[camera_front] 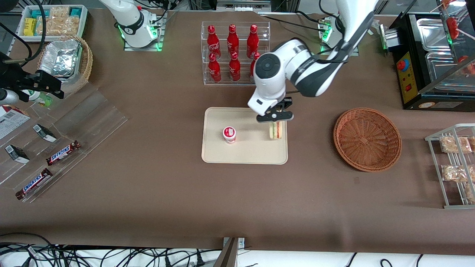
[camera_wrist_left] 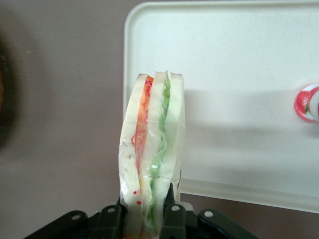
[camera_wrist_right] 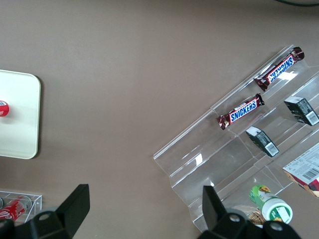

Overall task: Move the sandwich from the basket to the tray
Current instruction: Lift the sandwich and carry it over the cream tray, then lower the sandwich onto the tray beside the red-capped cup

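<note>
My left gripper [camera_front: 275, 118] is shut on the wrapped sandwich [camera_front: 275, 130], pinching its narrow end between the two black fingers. The sandwich stands on edge over the rim of the cream tray [camera_front: 245, 152], on the side toward the basket. I cannot tell whether it touches the tray. In the left wrist view the sandwich [camera_wrist_left: 152, 144] shows its orange-red and green layers, reaching out from the gripper [camera_wrist_left: 146, 199] across the tray's [camera_wrist_left: 239, 50] border. The reddish-brown wicker basket [camera_front: 367, 139] lies empty toward the working arm's end of the table.
A small red-and-white cup [camera_front: 229, 134] stands on the tray beside the sandwich. A clear rack of red bottles [camera_front: 233, 52] stands farther from the front camera than the tray. A wire snack rack [camera_front: 454, 167] and a black machine [camera_front: 430, 63] flank the basket. An acrylic display holds Snickers bars [camera_front: 63, 152].
</note>
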Robot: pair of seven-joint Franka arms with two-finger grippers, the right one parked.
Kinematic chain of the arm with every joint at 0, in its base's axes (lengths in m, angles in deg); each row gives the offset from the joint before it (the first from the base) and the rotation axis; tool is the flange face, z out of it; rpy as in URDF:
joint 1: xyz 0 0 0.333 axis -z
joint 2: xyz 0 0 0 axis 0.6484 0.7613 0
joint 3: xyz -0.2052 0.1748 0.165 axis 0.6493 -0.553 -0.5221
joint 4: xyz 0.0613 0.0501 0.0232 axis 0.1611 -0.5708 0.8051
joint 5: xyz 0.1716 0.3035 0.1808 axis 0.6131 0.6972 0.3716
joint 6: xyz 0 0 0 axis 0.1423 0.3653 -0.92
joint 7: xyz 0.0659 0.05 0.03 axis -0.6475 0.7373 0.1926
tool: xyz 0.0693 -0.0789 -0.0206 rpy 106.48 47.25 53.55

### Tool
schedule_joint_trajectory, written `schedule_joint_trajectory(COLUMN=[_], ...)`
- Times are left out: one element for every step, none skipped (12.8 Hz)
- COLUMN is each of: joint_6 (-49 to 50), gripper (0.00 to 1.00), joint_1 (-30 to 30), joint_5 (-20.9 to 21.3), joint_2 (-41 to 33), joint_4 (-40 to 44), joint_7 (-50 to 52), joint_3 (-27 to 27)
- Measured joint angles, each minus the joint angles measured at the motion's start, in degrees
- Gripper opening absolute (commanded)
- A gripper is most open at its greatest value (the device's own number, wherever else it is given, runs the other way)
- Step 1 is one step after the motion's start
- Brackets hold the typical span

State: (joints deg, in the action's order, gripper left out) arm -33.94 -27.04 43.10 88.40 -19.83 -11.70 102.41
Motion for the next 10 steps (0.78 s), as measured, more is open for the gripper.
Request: schedule_joint_trajectory(joint_6=[-1.43,-2.42,-3.33,-4.25,-4.77,-5.0,-5.09,-5.13,-5.13,-5.13], gripper=[0.28,0.28,0.28,0.28,0.28,0.28,0.28,0.28,0.33,0.67], joint_1=[0.41,0.54,0.58,0.62,0.66,0.7,0.75,0.81,0.91,1.06], joint_5=[0.96,2.08,3.42,4.68,5.97,6.93,7.46,7.59,7.6,7.6], joint_2=[1.68,3.09,4.25,5.28,6.07,6.7,7.19,7.68,8.09,8.42], joint_4=[0.05,0.14,0.21,0.31,0.43,0.55,0.83,1.48,2.18,2.69], joint_7=[0.35,0.71,1.32,2.22,3.05,3.83,4.56,4.75,4.77,4.78], joint_3=[-0.05,-0.06,-0.06,-0.07,-0.07,-0.07,-0.07,-0.07,-0.07,-0.07])
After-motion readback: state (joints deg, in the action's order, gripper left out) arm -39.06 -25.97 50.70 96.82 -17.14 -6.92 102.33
